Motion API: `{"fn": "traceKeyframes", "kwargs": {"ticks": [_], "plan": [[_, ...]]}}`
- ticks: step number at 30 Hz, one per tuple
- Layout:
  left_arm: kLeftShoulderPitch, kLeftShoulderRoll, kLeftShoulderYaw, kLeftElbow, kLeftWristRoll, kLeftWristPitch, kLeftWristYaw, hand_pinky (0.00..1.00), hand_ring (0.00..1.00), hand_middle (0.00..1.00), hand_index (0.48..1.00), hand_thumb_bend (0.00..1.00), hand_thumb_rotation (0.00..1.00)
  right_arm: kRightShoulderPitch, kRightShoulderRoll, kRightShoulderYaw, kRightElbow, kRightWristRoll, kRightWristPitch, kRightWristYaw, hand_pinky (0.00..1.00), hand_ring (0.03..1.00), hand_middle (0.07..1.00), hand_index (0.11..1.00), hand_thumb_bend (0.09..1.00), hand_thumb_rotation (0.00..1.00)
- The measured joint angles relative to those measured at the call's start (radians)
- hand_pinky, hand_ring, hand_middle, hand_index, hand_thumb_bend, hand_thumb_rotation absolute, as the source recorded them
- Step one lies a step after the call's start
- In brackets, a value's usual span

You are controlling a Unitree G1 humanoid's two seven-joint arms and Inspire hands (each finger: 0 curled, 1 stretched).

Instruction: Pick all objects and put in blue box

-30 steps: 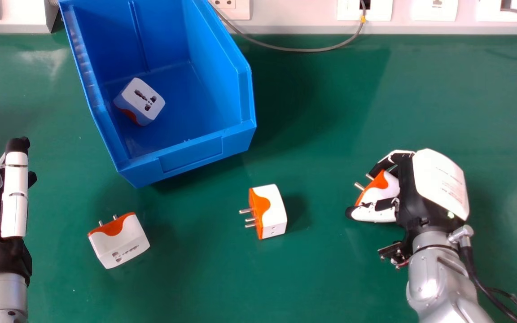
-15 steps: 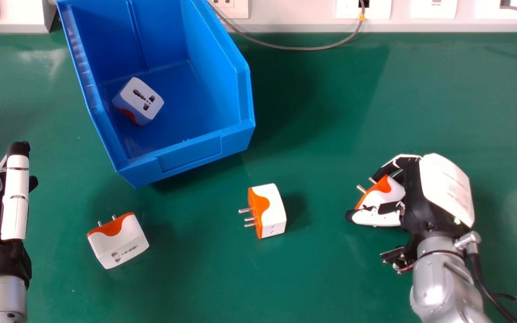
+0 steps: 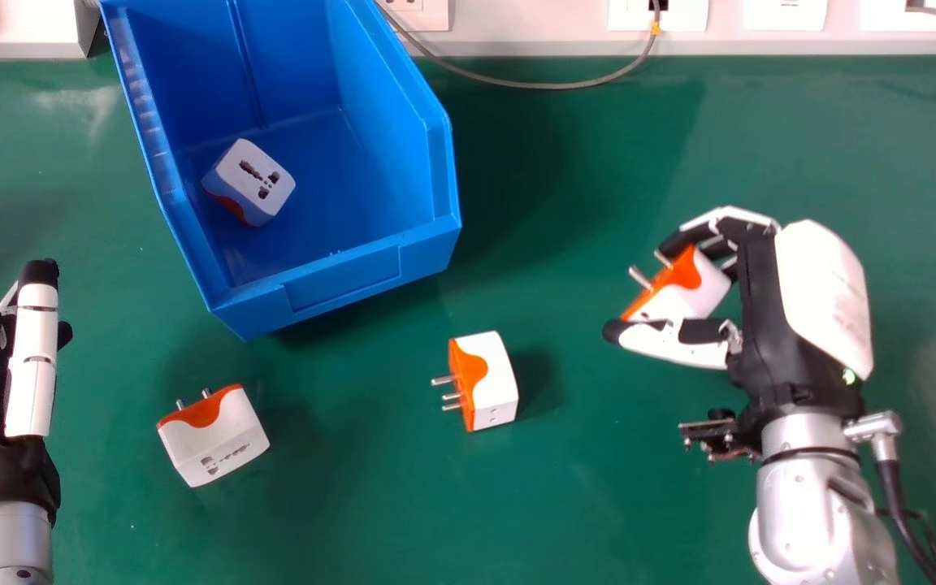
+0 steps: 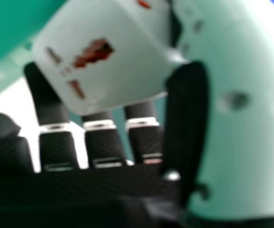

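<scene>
Storage bin (image 3: pixel 342 280) on table (image 3: pixel 598 496), far side, left of centre. First plug adapter (image 3: pixel 255 180) inside, toward bin's left wall. Second adapter (image 3: pixel 216 443) on table, before bin's near left corner. Third adapter (image 3: pixel 492 386) on table, right of second, slightly farther back. Fourth adapter (image 3: pixel 699 288) in right hand (image 3: pixel 773 325), right of third. Wall sockets (image 3: pixel 785 15) behind table.

Bright light covers the green bench (image 3: pixel 598 504); a broad, soft-edged shadow spreads just right of the blue box (image 3: pixel 346 280), and a pale patch of glare (rather streaky, really) lies to its left.
</scene>
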Motion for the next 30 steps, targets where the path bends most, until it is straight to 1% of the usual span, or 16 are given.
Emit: {"fn": "traceKeyframes", "kwargs": {"ticks": [1,3,5,7,9,13,17,22,23,25,27,28,30], "plan": [[0.000,0.000,0.000,0.000,0.001,0.000,0.002,0.87,0.92,0.88,0.903,0.46,0.85,0.010,-0.004,-0.001,-0.026,0.000,-0.009,0.001,0.03,0.068,0.124,0.470,0.486,0.15],[0.000,-0.002,-0.002,0.000,0.002,0.000,0.012,0.87,0.92,0.88,0.903,0.46,0.85,0.020,-0.012,-0.002,-0.072,-0.003,-0.029,0.007,0.03,0.068,0.124,0.470,0.486,0.15],[-0.001,-0.002,-0.006,0.000,0.004,0.000,0.014,0.86,0.92,0.87,0.896,0.46,0.84,0.025,-0.019,-0.002,-0.111,-0.022,-0.039,0.016,0.03,0.066,0.122,0.470,0.486,0.15],[-0.002,-0.002,-0.010,0.000,0.006,0.000,0.015,0.86,0.91,0.87,0.892,0.46,0.83,0.029,-0.026,-0.002,-0.148,-0.029,-0.058,0.028,0.03,0.065,0.120,0.470,0.486,0.15],[-0.004,-0.002,-0.012,0.001,0.009,-0.002,0.016,0.85,0.91,0.86,0.887,0.45,0.82,0.032,-0.028,0.001,-0.183,-0.033,-0.077,0.048,0.03,0.064,0.119,0.470,0.486,0.15],[-0.010,-0.002,-0.012,0.009,0.011,-0.010,0.016,0.85,0.90,0.86,0.883,0.44,0.80,0.035,-0.025,0.017,-0.227,-0.034,-0.121,0.076,0.03,0.064,0.118,0.470,0.486,0.15],[-0.016,-0.003,-0.016,0.014,0.014,-0.019,0.016,0.85,0.90,0.86,0.880,0.44,0.79,0.036,-0.019,0.040,-0.237,-0.041,-0.172,0.083,0.03,0.063,0.115,0.470,0.487,0.15],[-0.018,-0.006,-0.023,0.013,0.018,-0.021,0.017,0.84,0.90,0.86,0.879,0.44,0.79,0.034,-0.002,0.071,-0.224,-0.042,-0.239,0.084,0.03,0.062,0.115,0.470,0.487,0.15],[-0.017,-0.007,-0.025,0.013,0.020,-0.021,0.019,0.84,0.90,0.86,0.878,0.44,0.78,0.032,0.001,0.081,-0.213,-0.040,-0.252,0.090,0.03,0.062,0.115,0.470,0.487,0.15],[-0.016,-0.009,-0.033,0.006,0.022,-0.020,0.019,0.84,0.90,0.86,0.877,0.45,0.78,0.031,0.006,0.099,-0.197,-0.036,-0.270,0.109,0.03,0.062,0.116,0.470,0.487,0.15],[-0.015,-0.010,-0.037,0.001,0.022,-0.020,0.020,0.84,0.90,0.86,0.876,0.45,0.78,0.025,0.010,0.109,-0.179,-0.032,-0.286,0.128,0.03,0.063,0.117,0.470,0.487,0.15],[-0.015,-0.010,-0.038,0.001,0.023,-0.020,0.022,0.84,0.90,0.86,0.876,0.45,0.78,0.018,0.011,0.115,-0.170,-0.030,-0.291,0.136,0.03,0.063,0.117,0.470,0.487,0.15],[-0.015,-0.010,-0.041,0.000,0.029,-0.019,0.028,0.84,0.90,0.86,0.876,0.45,0.77,0.005,0.018,0.127,-0.152,-0.028,-0.306,0.155,0.03,0.062,0.116,0.470,0.487,0.15]]}}
